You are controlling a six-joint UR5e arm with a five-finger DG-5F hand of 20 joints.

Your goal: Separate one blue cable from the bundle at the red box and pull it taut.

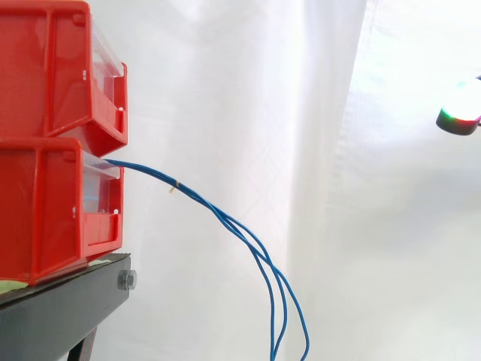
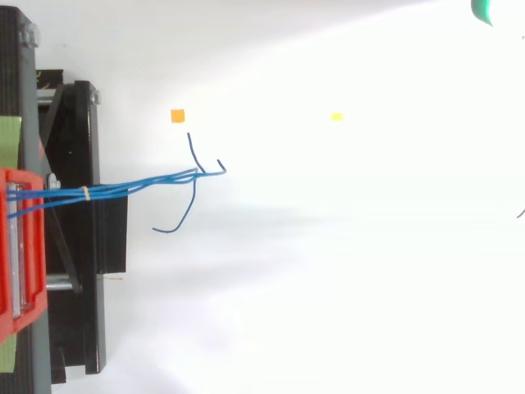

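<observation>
Bins [image 1: 60,143] in red stand stacked far left of the hand [image 1: 458,120]. Blue cables [image 1: 225,218] leave the lower one bundled and sag out of frame, well apart from the hand. You see the hand cropped by the right edge, so you can't tell whether it is open or closed.

Folded white curtain [image 1: 248,90], black stand [image 1: 52,316], white floor [image 2: 328,287]

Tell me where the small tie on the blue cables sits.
Side view: the tie binds the blue cables just right of the lower red bin; from above it lies over the black stand.
</observation>
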